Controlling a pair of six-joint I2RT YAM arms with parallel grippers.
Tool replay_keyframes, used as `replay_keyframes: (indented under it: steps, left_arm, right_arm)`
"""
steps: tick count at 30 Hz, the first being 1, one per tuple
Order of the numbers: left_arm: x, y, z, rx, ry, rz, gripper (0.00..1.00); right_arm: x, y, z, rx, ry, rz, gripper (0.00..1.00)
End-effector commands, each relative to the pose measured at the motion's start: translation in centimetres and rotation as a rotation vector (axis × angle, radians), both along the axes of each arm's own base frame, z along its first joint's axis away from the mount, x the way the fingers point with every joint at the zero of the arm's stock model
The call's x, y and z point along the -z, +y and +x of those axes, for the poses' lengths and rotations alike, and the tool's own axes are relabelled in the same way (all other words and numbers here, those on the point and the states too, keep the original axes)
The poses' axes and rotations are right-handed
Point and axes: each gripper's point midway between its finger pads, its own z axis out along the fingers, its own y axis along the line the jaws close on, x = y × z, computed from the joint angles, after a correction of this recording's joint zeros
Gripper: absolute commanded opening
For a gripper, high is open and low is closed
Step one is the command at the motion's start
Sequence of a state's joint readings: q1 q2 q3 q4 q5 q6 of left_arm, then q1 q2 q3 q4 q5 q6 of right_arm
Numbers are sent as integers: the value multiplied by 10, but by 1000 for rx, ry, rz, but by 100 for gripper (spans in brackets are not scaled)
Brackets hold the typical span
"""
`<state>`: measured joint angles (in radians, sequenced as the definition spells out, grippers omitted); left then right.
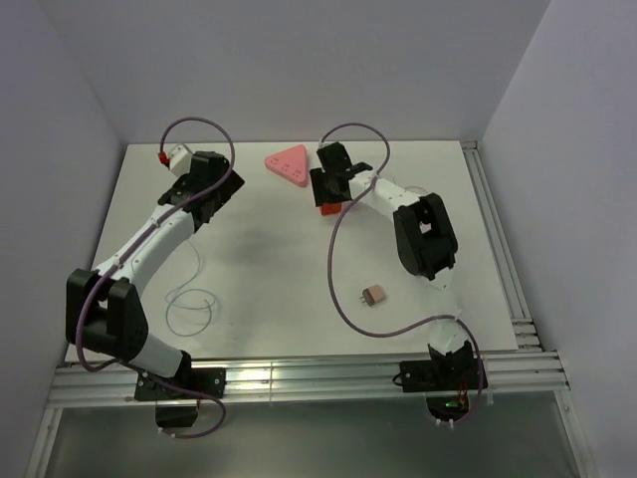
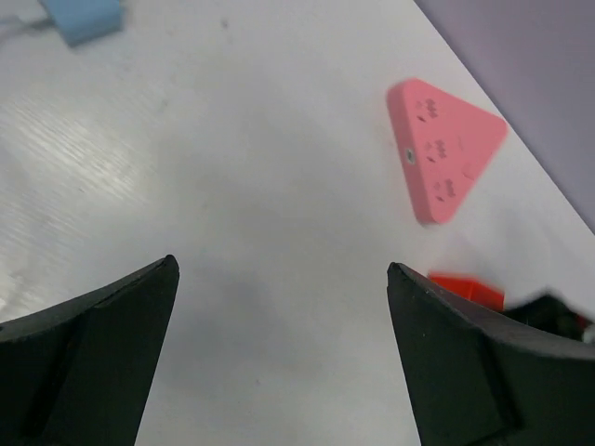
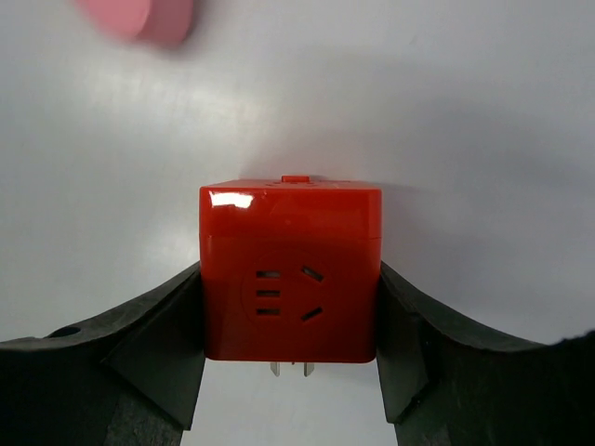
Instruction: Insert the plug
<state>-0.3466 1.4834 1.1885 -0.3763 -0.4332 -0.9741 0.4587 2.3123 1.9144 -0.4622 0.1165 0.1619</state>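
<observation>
In the right wrist view, the right gripper (image 3: 290,311) is clamped on the glossy red cube-shaped plug adapter (image 3: 290,269), one black finger pressed flat against each side; the cube fills the lower middle of the frame, its slotted socket face turned to the camera and two metal prongs (image 3: 290,369) showing under its bottom edge; a blurred pink edge sits at the upper left. In the top view the same red cube lies in the upper middle, just below and right of the flat pink triangular socket block (image 1: 289,164), the two close but apart.

The left gripper (image 2: 284,279) stands with its fingers wide apart and nothing between them, above bare white table (image 1: 269,269); in its own view the pink triangle is at the upper right and a strip of the red cube at the lower right edge; a pale blue object (image 2: 84,17) is cut off at the upper left corner. A small tan block (image 1: 374,295) lies right of centre in the top view; a thin looped wire (image 1: 189,309) lies lower left.
</observation>
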Motion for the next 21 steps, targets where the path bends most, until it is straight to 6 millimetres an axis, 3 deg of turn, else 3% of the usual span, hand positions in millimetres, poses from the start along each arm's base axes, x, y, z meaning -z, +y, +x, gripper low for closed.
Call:
replay_keyframes:
  steps: [1,2,3,5,7,8,9,11,12,14,17,20,21]
  left_arm:
    - [6,38,6,-48,90,61,100]
    - [11,44,15,-41,101,97,99]
    - [13,51,20,-23,116,113,99]
    - [15,63,34,23,112,175,98]
    - [20,67,43,131,101,214,97]
    - [28,71,48,166,99,228,90]
    - [33,84,50,153,113,239,91]
    - [42,86,59,219,139,223,87]
    - [46,96,61,227,152,256,87]
    - [61,112,66,187,221,325,88]
    - [80,128,68,173,282,414,92]
    - [91,141,71,163,296,467,94]
    - [92,144,71,178,296,498,95]
  right_arm:
    - [-50,23,-43,15,-65,111,0]
    - [-29,27,-70,-3,-14,97,0]
    - [-42,32,-79,-2,-40,129,0]
    - [-23,39,-113,-29,-3,97,0]
    - [-25,43,-133,-33,-3,88,0]
    - [-13,41,-148,-37,20,60,0]
    - [-18,47,-160,-39,5,56,0]
    - [-8,46,-182,-52,25,39,0]
    - [-15,55,-192,-66,10,63,0]
    - [-11,56,-209,-77,20,68,0]
    - [-17,78,-228,-146,16,142,6]
    - [-17,91,-245,-207,44,184,41]
    - [-18,93,-249,-218,48,192,63]
